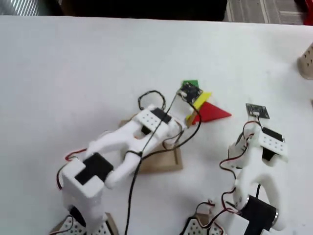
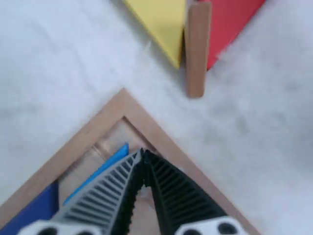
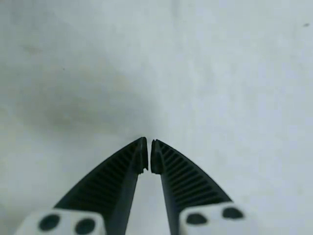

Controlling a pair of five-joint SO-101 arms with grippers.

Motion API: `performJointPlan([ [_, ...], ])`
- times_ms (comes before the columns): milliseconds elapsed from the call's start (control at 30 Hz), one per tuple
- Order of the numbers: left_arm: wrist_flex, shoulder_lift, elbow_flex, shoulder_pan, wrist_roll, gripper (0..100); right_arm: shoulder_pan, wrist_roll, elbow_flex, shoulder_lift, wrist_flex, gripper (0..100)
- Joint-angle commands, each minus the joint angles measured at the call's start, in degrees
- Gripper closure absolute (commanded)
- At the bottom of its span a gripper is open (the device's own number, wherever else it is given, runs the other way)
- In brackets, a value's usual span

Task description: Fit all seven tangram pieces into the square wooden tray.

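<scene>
My left gripper [image 2: 143, 156] is shut with nothing between its fingers, and its tips hang over a corner of the square wooden tray [image 2: 93, 128]. Inside the tray, a light blue piece [image 2: 110, 162] lies beside the grey finger and a dark blue piece [image 2: 29, 211] lies farther left. Outside that corner lie a yellow triangle [image 2: 161, 22], a tan wooden piece [image 2: 197, 49] and a red piece [image 2: 230, 22]. From above, the left arm covers most of the tray [image 1: 166, 160]; a green piece [image 1: 190, 84], the yellow piece [image 1: 201, 99] and the red triangle [image 1: 214, 112] lie beyond it. My right gripper [image 3: 148, 157] is shut over bare white table.
The right arm [image 1: 261, 147] stands folded at the right, apart from the pieces. A perforated wooden object [image 1: 307, 61] sits at the table's right edge. Cables loop around both arms. Wide white table lies to the left and at the back.
</scene>
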Motion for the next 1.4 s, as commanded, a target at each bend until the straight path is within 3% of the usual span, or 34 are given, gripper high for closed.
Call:
performJointPlan([
  [0,0.4,1.6,-6.0,-2.4,0.6,98,-0.7,0.9,-0.3,-0.4,-0.6,98.1],
  [300,4.0,-5.9,-4.9,0.5,0.4,98,-0.8,0.8,-0.3,-0.4,-0.6,98.1],
  [567,4.3,-22.5,12.8,-4.4,0.2,98,-0.8,0.9,-0.2,-0.4,-0.7,98.1],
  [700,-2.6,-22.5,20.5,-7.8,-1.9,98,-0.8,0.9,-0.2,-0.4,-0.7,98.1],
  [1000,-11.2,-19.2,20.7,-8.4,-0.4,98,-0.8,0.9,-0.2,-0.4,-0.7,98.1],
  [1367,-8.4,-8.7,10.6,-7.9,-0.1,98,-0.8,0.9,-0.2,-0.4,-0.7,98.1],
])
